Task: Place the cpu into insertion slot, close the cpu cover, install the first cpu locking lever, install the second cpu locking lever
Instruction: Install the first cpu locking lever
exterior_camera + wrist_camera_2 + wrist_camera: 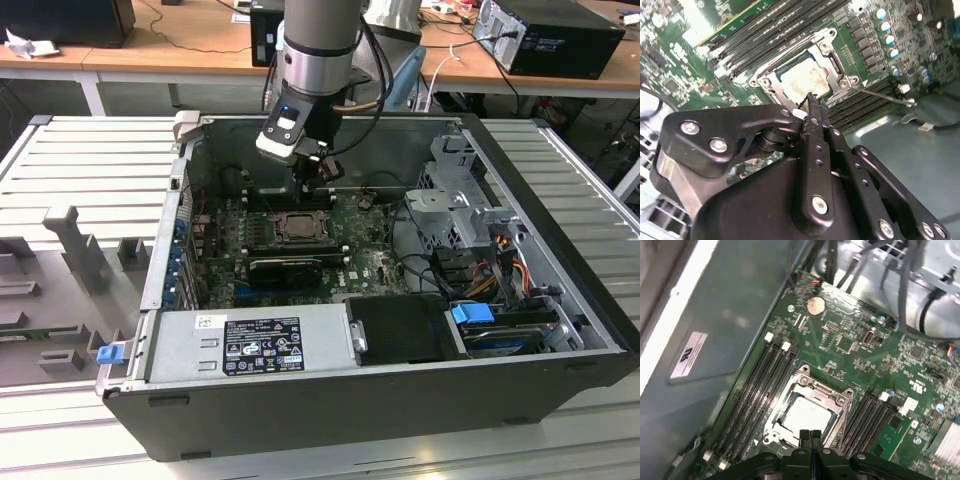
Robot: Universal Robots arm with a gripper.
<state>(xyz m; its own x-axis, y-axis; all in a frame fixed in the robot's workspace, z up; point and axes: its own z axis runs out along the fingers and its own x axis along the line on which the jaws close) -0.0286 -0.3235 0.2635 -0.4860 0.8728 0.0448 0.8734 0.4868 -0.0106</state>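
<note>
Progress looks about halfway from my seat. The cpu (807, 412) lies flat in the socket (297, 228) near the middle of the board (850, 340), between the two banks of memory slots (765, 375). The cover (815, 383) is down over it, its frame ringing the pale metal top in both wrist views. So I read the first two steps as done.

The levers I judge not done. In the second wrist view one thin lever (885, 96) juts out from a corner of the socket across the slots. It stands apart from the frame and sits under no catch that I can see.

The gripper (810, 434) hangs over one edge of the socket, fingers pressed together with nothing between them. The tips are close to the cover, but I can't tell whether they touch it. In the exterior view the arm reaches down into the open case (330, 400), with the gripper just beside the socket.

Hard to read: I can't pick out the other lever for certain along the frame. The gripper body hides one side of the socket in both wrist views, and the catches are too small to make out.
</note>
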